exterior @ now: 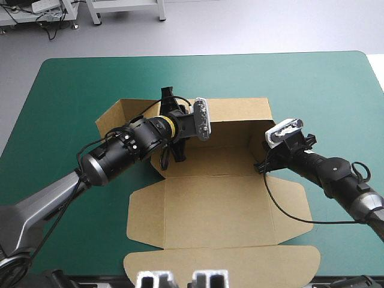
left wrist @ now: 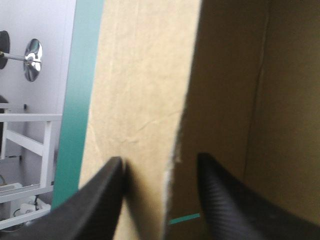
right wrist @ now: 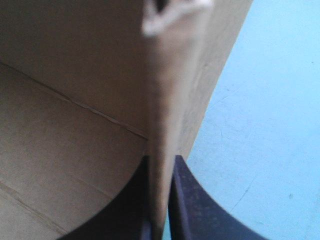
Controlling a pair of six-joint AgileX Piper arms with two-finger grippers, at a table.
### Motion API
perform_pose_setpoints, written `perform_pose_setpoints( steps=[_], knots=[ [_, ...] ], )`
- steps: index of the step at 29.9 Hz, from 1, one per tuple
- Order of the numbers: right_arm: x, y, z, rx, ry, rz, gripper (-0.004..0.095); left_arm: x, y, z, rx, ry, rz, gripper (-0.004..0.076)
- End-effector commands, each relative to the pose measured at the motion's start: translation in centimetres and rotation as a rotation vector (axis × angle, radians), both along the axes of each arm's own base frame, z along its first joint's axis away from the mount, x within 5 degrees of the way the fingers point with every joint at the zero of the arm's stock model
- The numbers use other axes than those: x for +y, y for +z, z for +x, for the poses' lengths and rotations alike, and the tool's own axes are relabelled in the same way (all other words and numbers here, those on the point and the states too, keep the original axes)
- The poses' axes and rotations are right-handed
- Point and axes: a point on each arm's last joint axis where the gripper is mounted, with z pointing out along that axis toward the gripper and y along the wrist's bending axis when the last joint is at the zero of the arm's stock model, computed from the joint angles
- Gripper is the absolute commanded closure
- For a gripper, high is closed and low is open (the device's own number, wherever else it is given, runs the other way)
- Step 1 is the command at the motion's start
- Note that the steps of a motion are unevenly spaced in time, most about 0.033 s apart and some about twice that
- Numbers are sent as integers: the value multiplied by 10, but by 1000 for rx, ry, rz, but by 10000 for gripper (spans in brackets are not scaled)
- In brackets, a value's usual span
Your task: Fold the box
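Observation:
The brown box lies mid-table, its back and side walls raised and its broad lid panel flat toward the near edge. My left gripper is at the back wall, and the left wrist view shows that gripper open, with a standing edge of the box between its spread black fingers. My right gripper is at the right wall. Up close, this gripper is shut on the upright board of the box, the sheet pinched between its fingers.
Teal-green cover lies bare all around the box, widest toward the far edge and both sides. The lid's front flap reaches almost to the near edge. Teal-green cover shows just outside the right wall.

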Motion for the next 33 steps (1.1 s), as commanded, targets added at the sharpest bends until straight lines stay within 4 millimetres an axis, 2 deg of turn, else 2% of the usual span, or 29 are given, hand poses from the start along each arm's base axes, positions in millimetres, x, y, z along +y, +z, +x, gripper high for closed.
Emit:
perform_pose_setpoints(
  steps=[1, 3, 9, 14, 15, 17, 19, 20, 22, 27, 30, 33],
  knots=[
    [7, 13, -3, -23, 77, 25, 928, 0, 26, -11, -28, -22, -124, 129],
    [7, 13, -3, -24, 73, 24, 928, 3, 30, -15, -15, -18, -142, 60],
    [4, 13, -1, -30, 29, 30, 928, 9, 52, -38, -32, -50, -197, 65],
    [3, 14, 0, -36, 18, 25, 928, 17, 78, -67, -90, -118, -251, 85],
    [3, 14, 0, -38, 15, 24, 928, 20, 83, -71, -104, -127, -260, 129],
    [3, 15, 1, -40, 13, 28, 928, 27, 91, -77, -124, -127, -288, 302],
    [4, 19, 2, -40, 2, 53, 928, 34, 97, -79, -128, -102, -320, 605],
    [5, 22, 3, -42, 8, 63, 928, 38, 99, -78, -126, -82, -345, 733],
    [7, 30, 5, -53, 22, 79, 928, 45, 103, -75, -136, -48, -375, 709],
    [11, 53, 9, -52, 82, 51, 928, 68, 100, -57, -104, 90, -380, 710],
    [12, 67, 9, -13, 111, 8, 928, 90, 98, -41, -60, 212, -432, 710],
    [10, 84, 9, 42, 114, -31, 928, 121, 98, -24, -26, 351, -519, 710]
  ],
)
